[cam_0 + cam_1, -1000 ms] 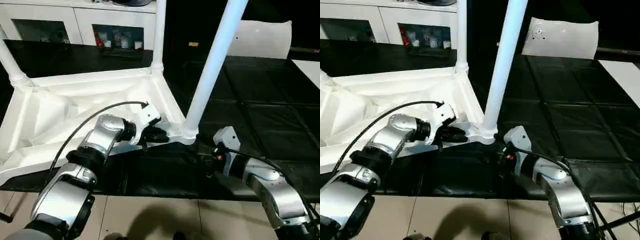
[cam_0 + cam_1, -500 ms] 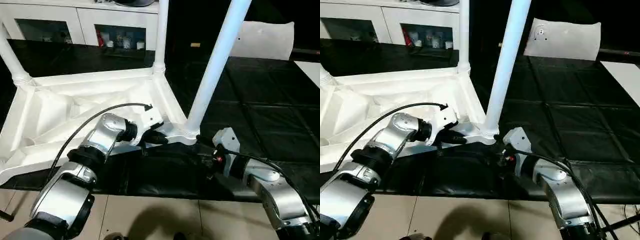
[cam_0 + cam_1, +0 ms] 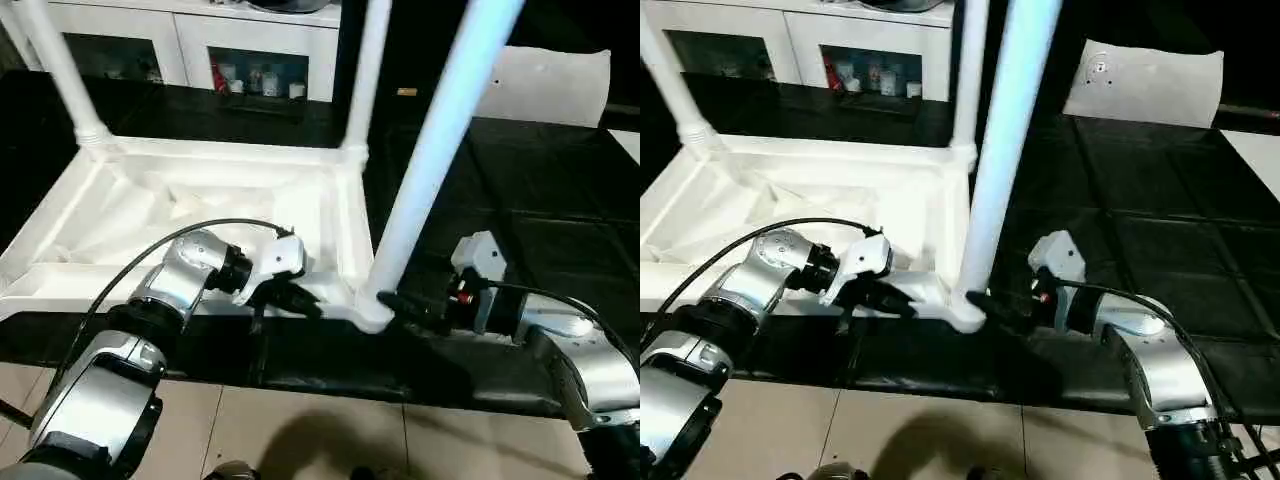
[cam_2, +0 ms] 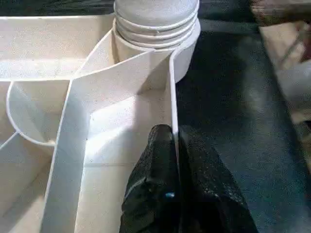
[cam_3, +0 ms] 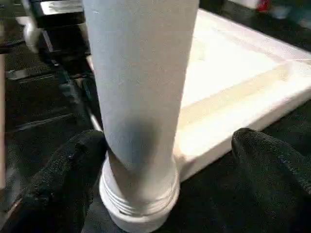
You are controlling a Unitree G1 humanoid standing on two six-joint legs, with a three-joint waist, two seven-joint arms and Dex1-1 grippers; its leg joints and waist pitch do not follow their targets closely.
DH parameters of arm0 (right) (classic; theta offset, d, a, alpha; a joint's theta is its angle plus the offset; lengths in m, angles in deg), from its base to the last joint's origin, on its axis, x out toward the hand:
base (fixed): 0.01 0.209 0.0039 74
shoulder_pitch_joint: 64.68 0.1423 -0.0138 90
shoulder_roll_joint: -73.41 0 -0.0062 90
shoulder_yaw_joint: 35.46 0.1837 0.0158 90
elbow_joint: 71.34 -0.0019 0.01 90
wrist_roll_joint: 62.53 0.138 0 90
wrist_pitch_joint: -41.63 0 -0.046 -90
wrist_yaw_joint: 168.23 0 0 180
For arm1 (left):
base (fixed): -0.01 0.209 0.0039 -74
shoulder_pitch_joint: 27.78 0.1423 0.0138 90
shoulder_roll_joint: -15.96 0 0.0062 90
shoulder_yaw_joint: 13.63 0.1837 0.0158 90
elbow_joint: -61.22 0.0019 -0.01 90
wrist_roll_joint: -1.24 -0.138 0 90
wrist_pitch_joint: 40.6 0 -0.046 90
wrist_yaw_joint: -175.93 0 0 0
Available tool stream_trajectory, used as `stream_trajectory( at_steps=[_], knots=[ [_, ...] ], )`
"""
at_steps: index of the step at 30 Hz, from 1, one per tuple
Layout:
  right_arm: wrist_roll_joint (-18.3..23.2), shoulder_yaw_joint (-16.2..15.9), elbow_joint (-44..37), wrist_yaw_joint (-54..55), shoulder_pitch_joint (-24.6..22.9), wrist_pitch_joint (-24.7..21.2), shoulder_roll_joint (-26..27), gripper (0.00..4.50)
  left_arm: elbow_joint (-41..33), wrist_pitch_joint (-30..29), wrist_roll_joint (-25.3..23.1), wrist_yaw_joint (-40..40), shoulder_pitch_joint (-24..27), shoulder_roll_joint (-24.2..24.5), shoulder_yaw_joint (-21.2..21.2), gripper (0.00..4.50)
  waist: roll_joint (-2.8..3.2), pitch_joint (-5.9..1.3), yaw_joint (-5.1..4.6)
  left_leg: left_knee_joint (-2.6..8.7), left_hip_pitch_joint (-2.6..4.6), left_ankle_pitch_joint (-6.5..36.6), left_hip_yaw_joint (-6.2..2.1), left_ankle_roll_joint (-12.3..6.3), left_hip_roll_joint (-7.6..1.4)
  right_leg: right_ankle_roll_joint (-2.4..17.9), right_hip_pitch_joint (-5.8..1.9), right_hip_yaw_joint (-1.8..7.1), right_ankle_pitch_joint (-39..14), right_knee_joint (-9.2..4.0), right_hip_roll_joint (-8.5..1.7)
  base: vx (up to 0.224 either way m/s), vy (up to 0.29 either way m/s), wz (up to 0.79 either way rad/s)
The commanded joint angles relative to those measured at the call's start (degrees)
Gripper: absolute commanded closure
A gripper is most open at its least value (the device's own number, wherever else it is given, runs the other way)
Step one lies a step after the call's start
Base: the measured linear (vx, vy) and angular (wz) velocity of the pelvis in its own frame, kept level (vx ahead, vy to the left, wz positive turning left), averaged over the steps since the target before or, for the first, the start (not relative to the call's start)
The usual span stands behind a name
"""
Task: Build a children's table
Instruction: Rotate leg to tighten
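The white tabletop (image 3: 130, 205) lies underside up on the black mat. Three white legs stand in its corner sockets: a far left leg (image 3: 62, 75), a far right leg (image 3: 365, 75) and a near leg (image 3: 430, 170). My left gripper (image 3: 300, 300) is shut on the tabletop's near rim, its fingers (image 4: 158, 160) pinching the thin wall just short of the near right socket (image 4: 155, 29). My right gripper (image 3: 395, 303) is open at the foot of the near leg (image 5: 141, 87), with one finger (image 5: 63, 174) on each side of it.
White glass-door cabinets (image 3: 250, 60) line the back. A flat white sheet (image 3: 550, 85) lies at the far right of the black mat (image 3: 540, 200). The mat's front edge meets beige floor tiles (image 3: 300, 430) just below my arms.
The view has shifted. The tabletop's near rim now runs level instead of slanted, left gripper still on it. My right gripper has come up from below the corner to the near leg's base.
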State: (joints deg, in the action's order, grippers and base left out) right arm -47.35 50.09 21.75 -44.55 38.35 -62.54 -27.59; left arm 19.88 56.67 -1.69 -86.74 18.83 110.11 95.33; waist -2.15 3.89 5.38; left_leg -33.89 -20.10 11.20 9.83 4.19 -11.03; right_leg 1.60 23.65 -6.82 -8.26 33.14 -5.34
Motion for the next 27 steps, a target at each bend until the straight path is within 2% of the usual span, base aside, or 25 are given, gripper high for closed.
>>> stream_trajectory(
  at_steps=[1, 2, 4, 6, 9, 10, 12, 14, 17, 20, 22, 24, 27],
  knots=[
    [0.8, -0.8, 1.2, -3.5, 1.1, 1.8, -0.8, 0.0, -1.3, 2.1, 1.1, -5.5, -0.7, -0.3, 1.8, 4.44, -0.27, -4.36, -0.17, 3.88, 0.21, 9.2, -0.2, -4.15, -2.41, 10.4, -3.82, 3.56, -16.1, -3.44, -4.04, 0.0, 0.0, 0.0],
    [1.6, -1.6, 2.4, -6.3, 1.8, 2.2, -0.8, 0.0, -1.5, 2.7, 1.3, -7.2, -0.7, -0.1, 2.1, 4.44, -0.26, -4.27, -0.14, 3.86, 0.18, 9.7, -0.14, -4.14, -2.38, 10.4, -3.8, 3.57, -16.8, -3.54, -4.04, 0.0, 0.0, 0.0],
    [1.9, -2.6, 4.0, -9.0, 2.6, 2.6, -1.0, 0.36, -1.5, 3.5, 1.3, -8.4, -0.8, 0.0, 2.4, 4.5, -0.3, -4.31, 0.12, 3.83, 0.26, 9.8, -0.1, -4.04, -2.47, 10.3, -3.77, 3.49, -17.6, -3.55, -4.0, 0.0, 0.0, 0.0],
    [1.7, -3.7, 5.4, -11.0, 3.4, 3.0, -1.1, 0.39, -1.4, 4.2, 1.0, -9.2, -0.9, 0.1, 2.6, 4.5, -0.16, -4.32, 0.33, 3.85, 0.25, 9.6, -0.13, -3.82, -2.57, 10.3, -3.75, 3.4, -17.9, -3.52, -3.95, 0.0, 0.0, 0.0],
    [0.9, -4.6, 7.9, -12.6, 4.8, 3.9, -0.9, 0.76, -1.1, 5.2, 0.5, -9.6, -1.1, 0.3, 3.0, 4.5, -0.11, -4.42, 0.68, 3.85, 0.29, 9.0, -0.15, -3.55, -2.78, 10.8, -3.69, 3.5, -15.8, -3.17, -3.94, 0.0, 0.0, 0.0],
    [0.7, -4.9, 8.7, -13.2, 5.4, 4.3, -0.8, 0.81, -1.1, 5.4, 0.4, -9.7, -1.2, 0.3, 3.2, 4.5, -0.17, -4.42, 0.77, 3.83, 0.39, 9.3, -0.13, -3.49, -2.75, 11.2, -3.66, 3.46, -15.6, -3.07, -3.96, 0.0, 0.0, 0.0],
    [0.5, -5.5, 9.8, -14.2, 6.3, 4.8, -0.7, 0.82, -1.0, 5.8, 0.4, -9.8, -1.2, 0.4, 3.4, 4.5, -0.32, -4.39, 0.78, 3.82, 0.1, 9.1, -0.14, -3.45, -2.68, 11.0, -3.91, 3.47, -15.7, -3.05, -3.99, 0.0, 0.0, 0.0],
    [0.4, -6.3, 10.6, -15.3, 7.1, 5.2, -0.7, 1.17, -1.2, 5.9, 0.6, -9.8, -1.1, 0.5, 3.8, 4.5, -0.43, -4.43, 0.84, 3.79, 0.16, 8.9, -0.12, -3.33, -2.63, 10.5, -3.89, 3.48, -16.5, -3.11, -4.03, 0.0, 0.0, 0.0],
    [0.3, -6.9, 11.6, -16.9, 7.8, 5.7, -0.6, 1.24, -1.2, 6.1, 0.9, -9.8, -1.1, 0.6, 4.2, 4.5, -0.39, -4.48, 0.84, 3.72, 0.07, 8.4, -0.09, -3.51, -2.6, 10.5, -3.9, 3.42, -16.6, -3.06, -3.95, 0.0, 0.0, 0.0],
    [0.4, -7.2, 12.4, -17.9, 8.1, 6.2, -0.6, 1.59, -1.1, 6.4, 0.9, -9.8, -1.0, 0.6, 4.4, 4.5, -0.41, -4.55, 0.94, 3.71, 0.13, 8.0, -0.11, -3.59, -2.7, 10.7, -3.86, 3.46, -15.7, -2.91, -3.96, 0.0, 0.0, 0.0],
    [0.4, -7.4, 12.9, -18.5, 8.5, 6.5, -0.5, 1.63, -0.9, 6.7, 0.9, -9.8, -1.0, 0.7, 4.5, 4.5, -0.47, -4.56, 0.98, 3.7, 0.11, 7.8, -0.08, -3.78, -2.7, 10.9, -3.86, 3.45, -15.0, -2.81, -3.9, 0.0, 0.0, 0.0],
    [0.5, -7.7, 13.3, -19.2, 8.7, 6.6, -0.4, 1.92, -0.8, 6.9, 0.8, -9.8, -0.9, 0.8, 4.6, 4.5, -0.4, -4.54, 0.98, 3.67, 0.11, 8.1, -0.05, -3.7, -2.64, 10.8, -3.87, 3.42, -16.0, -2.95, -3.96, 0.0, 0.0, 0.0],
    [0.5, -8.0, 13.7, -19.6, 8.9, 6.5, -0.4, 2.1, -0.7, 7.0, 0.6, -9.8, -0.8, 0.9, 4.7, 4.5, -0.43, -4.56, 0.99, 3.7, 0.09, 7.9, -0.11, -3.58, -2.67, 10.6, -3.9, 3.42, -16.0, -2.9, -3.92, 0.0, 0.0, 0.0]
  ],
)
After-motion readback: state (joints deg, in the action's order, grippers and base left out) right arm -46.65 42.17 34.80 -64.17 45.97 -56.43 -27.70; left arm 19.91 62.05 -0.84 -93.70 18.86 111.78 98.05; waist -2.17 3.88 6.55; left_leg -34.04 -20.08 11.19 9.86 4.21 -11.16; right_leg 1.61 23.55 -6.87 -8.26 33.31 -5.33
